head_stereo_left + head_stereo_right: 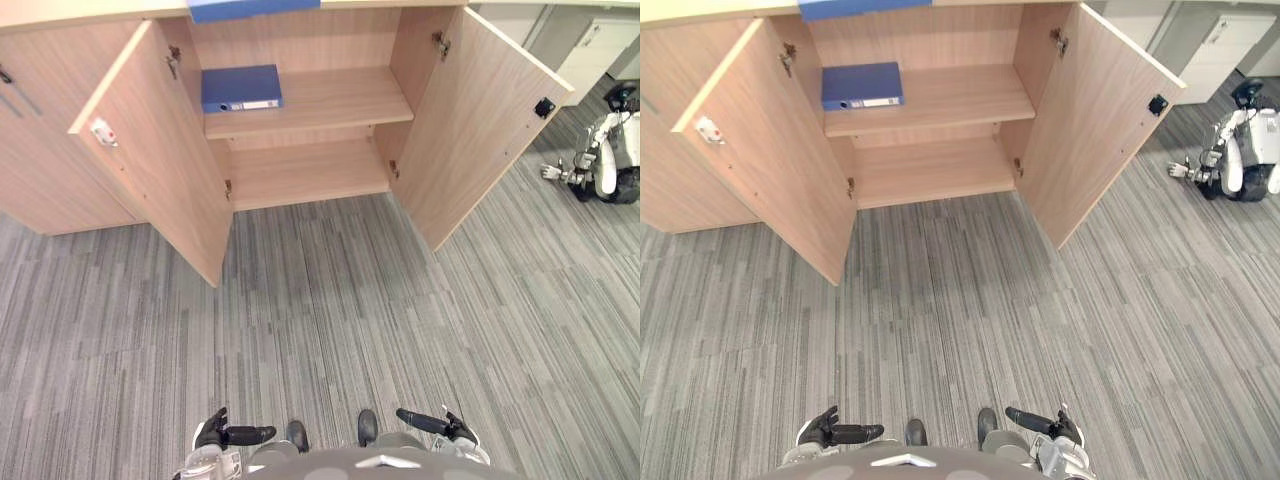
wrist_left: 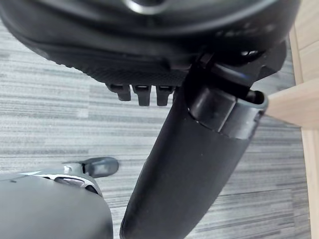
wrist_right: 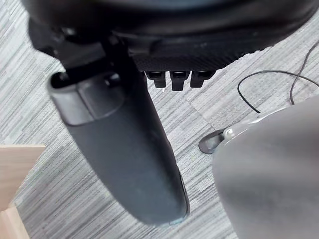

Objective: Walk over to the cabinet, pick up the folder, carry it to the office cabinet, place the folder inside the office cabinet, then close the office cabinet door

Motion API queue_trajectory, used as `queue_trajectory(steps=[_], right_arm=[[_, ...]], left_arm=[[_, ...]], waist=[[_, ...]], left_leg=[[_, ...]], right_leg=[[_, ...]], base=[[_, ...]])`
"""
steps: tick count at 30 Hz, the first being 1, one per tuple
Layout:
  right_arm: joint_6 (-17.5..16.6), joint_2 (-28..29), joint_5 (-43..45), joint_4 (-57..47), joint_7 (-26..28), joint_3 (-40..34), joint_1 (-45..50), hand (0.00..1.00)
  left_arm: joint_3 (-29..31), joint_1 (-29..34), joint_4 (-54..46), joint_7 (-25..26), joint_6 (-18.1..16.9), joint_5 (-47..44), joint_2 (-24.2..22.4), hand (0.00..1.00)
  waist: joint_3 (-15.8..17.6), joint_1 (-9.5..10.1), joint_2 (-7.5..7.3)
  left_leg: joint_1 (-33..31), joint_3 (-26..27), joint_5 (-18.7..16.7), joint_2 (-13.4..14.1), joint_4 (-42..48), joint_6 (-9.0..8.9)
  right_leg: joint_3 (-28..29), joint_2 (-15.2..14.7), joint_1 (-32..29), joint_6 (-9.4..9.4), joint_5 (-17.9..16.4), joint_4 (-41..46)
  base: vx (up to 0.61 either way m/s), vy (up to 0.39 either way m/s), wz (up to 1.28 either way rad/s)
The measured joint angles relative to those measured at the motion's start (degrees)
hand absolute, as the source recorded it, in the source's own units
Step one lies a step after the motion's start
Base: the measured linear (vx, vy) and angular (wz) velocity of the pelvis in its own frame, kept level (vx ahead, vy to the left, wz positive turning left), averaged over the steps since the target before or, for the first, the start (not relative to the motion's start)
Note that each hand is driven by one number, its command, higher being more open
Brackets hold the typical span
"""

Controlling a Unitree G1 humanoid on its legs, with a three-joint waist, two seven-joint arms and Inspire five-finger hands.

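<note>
A blue folder (image 1: 241, 88) lies flat on the upper shelf, at its left end, inside the wooden cabinet (image 1: 300, 170), which stands with both doors swung wide. My left hand (image 1: 218, 436) and right hand (image 1: 440, 424) hang low at my sides, far back from the cabinet. In the left wrist view the left hand (image 2: 189, 164) has its thumb straight and its fingers relaxed over bare carpet. The right hand (image 3: 124, 144) looks the same in the right wrist view. Both hold nothing.
The left door (image 1: 160, 150) and the right door (image 1: 480, 120) jut out over the grey carpet, with open floor between them and me. A second blue item (image 1: 252, 8) lies on the cabinet top. Another robot (image 1: 610, 160) stands at the far right.
</note>
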Motion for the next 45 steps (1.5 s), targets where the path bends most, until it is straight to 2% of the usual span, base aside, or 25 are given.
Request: queue_trajectory(steps=[3, 5, 6, 8, 10, 12, 13, 14, 15, 16, 17, 18, 19, 21, 24, 27, 29, 30, 31, 32, 34, 37, 39, 42, 45], right_arm=[[0.01, 0.29, 0.04, -0.31, 0.16, 0.01, -1.0, 1.0], [-0.19, 0.22, 0.18, -2.08, 0.32, 0.02, -1.09, 1.0], [-0.46, 0.14, 0.21, -2.9, 0.32, 0.31, -1.15, 1.0], [-0.86, -0.17, 0.19, -3.1, 0.45, 2.51, -1.49, 1.0], [-1.08, -0.66, 0.21, -3.13, 0.5, 2.83, -2.45, 1.0], [-1.61, -1.47, 0.8, -3.71, 0.41, 2.89, -2.99, 1.0], [-1.65, -1.41, 0.84, -3.94, 0.41, 2.89, -2.7, 1.0], [-1.75, -1.34, 1.37, -4.2, 0.48, 2.7, -1.85, 1.0], [-1.62, -2.01, 2.19, -4.13, 0.43, 2.13, -1.59, 1.0], [-1.69, -2.05, 2.07, -4.15, 0.41, 2.22, -1.6, 1.0], [-1.88, -1.94, 2.02, -4.22, 0.48, 2.17, -1.54, 1.0], [-1.63, -1.54, 2.09, -4.31, 0.55, 1.76, -1.48, 1.0], [-1.52, -1.48, 2.09, -4.4, 0.55, 1.82, -1.37, 1.0], [-1.53, -0.65, 2.1, -6.75, 0.55, 2.8, -0.16, 1.0], [-1.83, 0.4, 2.15, -9.11, 0.61, 3.06, -0.03, 1.0], [-1.83, 0.79, 2.19, -9.96, 0.68, 4.44, -0.28, 1.0], [-1.54, 1.44, 2.27, -9.92, 0.43, 3.6, -0.01, 1.0], [-1.54, 1.8, 2.26, -9.83, 0.35, 2.31, 0.83, 1.0], [-1.55, 1.34, 2.24, -9.65, 0.29, 2.21, 1.87, 1.0], [-1.53, 1.02, 2.21, -9.38, 0.3, 2.21, 2.09, 1.0], [-1.27, 1.13, 2.16, -7.23, 0.31, 2.2, 1.75, 1.0], [-0.72, 1.74, 2.06, -5.51, 0.51, 2.19, 2.23, 1.0], [-0.75, 1.37, 2.01, -5.48, 0.81, 2.24, 1.47, 1.0], [-0.93, 0.78, 1.98, -5.97, 1.41, 2.47, 0.7, 1.0], [-1.43, 0.55, 1.97, -6.47, 1.55, 2.86, 0.16, 1.0]], left_arm=[[-0.83, -1.17, -0.52, 0.09, 0.06, -0.01, 0.65, 1.0], [-0.95, -2.32, -0.75, 0.23, 0.1, 0.0, -0.01, 1.0], [-1.09, -2.61, -1.26, 0.27, 0.08, 0.0, -0.33, 1.0], [-1.11, -3.33, -1.42, 0.51, 0.08, 0.01, -0.79, 1.0], [-1.07, -4.15, -1.31, 0.53, 0.11, 0.01, -1.57, 1.0], [-1.1, -4.46, -1.21, 0.46, 0.12, 0.08, -2.34, 1.0], [-1.1, -4.25, -1.08, 0.38, 0.11, 0.21, -2.34, 1.0], [-1.22, -4.38, -0.83, 0.07, 0.09, 0.76, -2.61, 1.0], [-0.96, -4.47, -0.51, 0.08, -0.07, 1.45, -3.86, 1.0], [-0.9, -4.48, -0.42, 0.0, -0.13, 1.67, -4.25, 1.0], [-0.47, -4.5, -0.58, -0.48, -0.05, 2.08, -4.57, 1.0], [1.72, -4.48, -0.82, -0.71, -0.07, 2.08, -5.6, 1.0], [2.25, -4.42, -1.0, -0.69, -0.09, 2.06, -5.76, 1.0], [5.04, -4.25, -3.36, -0.29, -0.18, 2.04, -6.64, 1.0], [5.92, -4.65, -7.03, -0.32, -0.74, 2.03, -7.63, 1.0], [5.75, -4.8, -8.83, -0.03, -1.82, 2.02, -8.05, 1.0], [5.2, -5.33, -8.76, 0.0, -1.9, 2.03, -8.23, 1.0], [4.56, -5.41, -8.57, -0.01, -1.9, 2.02, -8.24, 1.0], [3.39, -4.97, -7.95, 0.01, -1.88, 2.04, -8.51, 1.0], [3.23, -4.77, -7.52, -0.07, -1.8, 2.03, -8.73, 1.0], [3.22, -5.46, -5.85, -0.42, -1.73, 2.05, -8.29, 1.0], [3.16, -5.65, -4.68, -0.86, -1.31, 2.08, -7.6, 1.0], [2.7, -5.63, -3.35, -0.83, -1.22, 2.07, -7.32, 1.0], [0.93, -5.64, -1.55, -0.89, -1.14, 1.94, -6.92, 1.0], [1.09, -5.63, -1.25, -0.75, -1.1, 1.38, -6.99, 1.0]], waist=[[1.54, 0.12, -0.73], [2.62, 0.08, -0.25], [3.14, 0.02, 0.43], [3.38, 0.14, 0.14], [4.13, -0.05, 1.21], [5.12, -0.87, 2.89], [4.98, -1.17, 2.69], [5.03, -1.73, 2.15], [4.94, -2.15, 2.93], [4.82, -2.08, 3.41], [4.77, -1.9, 3.3], [4.85, -1.66, 3.46], [4.82, -1.65, 3.5], [4.85, -1.41, 3.57], [4.75, 0.32, 3.32], [4.66, 1.33, 3.41], [4.73, 1.57, 3.15], [4.18, 1.67, 2.52], [2.55, 1.85, 2.91], [1.99, 1.91, 3.48], [0.23, 1.15, 2.03], [-0.78, 1.54, 0.07], [-0.67, 1.75, 0.27], [-0.63, 1.65, 1.41], [-0.35, 1.23, 2.18]], left_leg=[[-0.5, 0.1, -2.79, -1.35, 3.94, 0.51], [0.24, -0.15, -4.18, -1.33, 6.12, 1.15], [0.98, -0.81, -6.01, -1.08, 6.91, 1.99], [2.05, -1.23, -7.46, -0.55, 6.9, 2.13], [3.54, -1.49, -8.85, 1.25, 6.38, 1.91], [6.14, -1.73, -10.11, 4.0, 5.05, 0.39], [6.47, -1.93, -10.33, 4.04, 4.77, -0.25], [7.96, -2.93, -11.23, 3.77, 4.74, -1.83], [9.35, -3.8, -11.75, 4.89, 5.06, -2.92], [9.1, -3.62, -11.2, 5.29, 5.91, -3.94], [7.63, -3.07, -10.01, 5.2, 10.43, -5.95], [4.41, -2.83, -8.87, 6.16, 22.41, -7.11], [3.37, -2.79, -8.65, 6.73, 25.96, -7.01], [-4.22, 0.28, -8.69, 12.47, 49.57, -6.42], [-11.32, 3.58, -11.16, 16.44, 59.47, -4.87], [-17.57, 5.88, -13.52, 17.05, 55.04, -2.62], [-18.88, 6.86, -13.81, 14.91, 45.57, -2.74], [-19.21, 7.41, -12.23, 12.39, 36.79, -3.31], [-19.54, 6.61, -7.38, 10.03, 26.71, -3.48], [-19.95, 5.24, -2.81, 9.56, 24.52, -2.76], [-19.44, 5.66, -2.46, 6.69, 24.5, -0.49], [-15.66, 8.15, -5.62, 4.28, 24.06, 1.2], [-9.93, 9.2, -6.99, 3.24, 21.11, 2.61], [-3.34, 8.57, -7.14, 3.04, 16.09, 2.67], [0.58, 7.17, -7.62, 4.2, 12.74, 1.3]], right_leg=[[-0.55, -2.33, -4.68, 1.35, -4.13, 12.35], [-1.18, -3.24, -8.78, 0.91, -4.29, 23.21], [-1.74, -3.17, -11.24, -0.14, -6.55, 28.24], [-3.21, -2.36, -13.46, -0.59, -9.04, 28.2], [-5.05, 0.54, -15.8, -1.05, -9.27, 25.71], [-7.3, 5.15, -18.24, -2.96, -6.51, 17.35], [-7.11, 5.87, -18.49, -3.26, -4.91, 14.86], [-6.4, 5.94, -18.69, -4.98, 0.2, 12.26], [-7.33, 6.18, -18.04, -7.03, 2.17, 14.26], [-7.52, 6.28, -17.97, -7.77, 1.17, 15.2], [-7.51, 5.64, -17.22, -8.41, -1.04, 16.28], [-7.27, 5.32, -13.67, -9.43, -2.21, 15.28], [-7.0, 5.35, -12.64, -9.41, -2.27, 14.74], [-6.35, 5.7, -4.88, -9.99, -2.71, 11.45], [-3.97, 5.89, 0.87, -10.62, -4.63, 9.06], [-1.4, 5.41, 4.86, -9.34, -6.76, 6.78], [-0.42, 3.69, 7.75, -8.53, -7.32, 5.42], [-0.03, 1.75, 9.2, -7.19, -8.17, 4.62], [0.84, 0.71, 9.64, -5.42, -9.44, 3.7], [1.49, 0.61, 9.93, -4.56, -10.44, 3.42], [2.74, -2.22, 10.31, -2.95, -11.87, 3.68], [4.2, -4.99, 8.47, -1.99, -11.32, 11.6], [6.2, -5.3, 1.65, -0.31, -9.91, 30.11], [2.15, -4.61, -5.74, -2.18, -13.1, 41.06], [-0.11, -1.8, -11.89, -3.18, -14.14, 36.42]], base=[[0.11, 0.097, 0.08], [0.14, 0.114, 0.19], [0.23, 0.082, 0.14], [0.24, 0.03, 0.06], [0.26, -0.047, -0.03], [0.35, -0.103, 0.09], [0.43, -0.146, 0.44], [0.53, -0.172, 0.6], [0.57, -0.174, 0.55], [0.59, -0.176, 0.36], [0.67, -0.21, 0.21], [0.55, -0.18, 0.16], [0.55, -0.168, 0.12], [0.5, -0.118, 0.09], [0.39, -0.028, -0.28], [0.27, 0.077, -0.52], [0.3, 0.165, -0.36], [0.3, 0.206, -0.29], [0.31, 0.223, -0.35], [0.35, 0.248, -0.4], [0.35, 0.224, -0.19], [0.4, 0.254, -0.23], [0.38, 0.279, -0.39], [0.36, 0.142, -0.07], [0.33, -0.082, 0.19]])
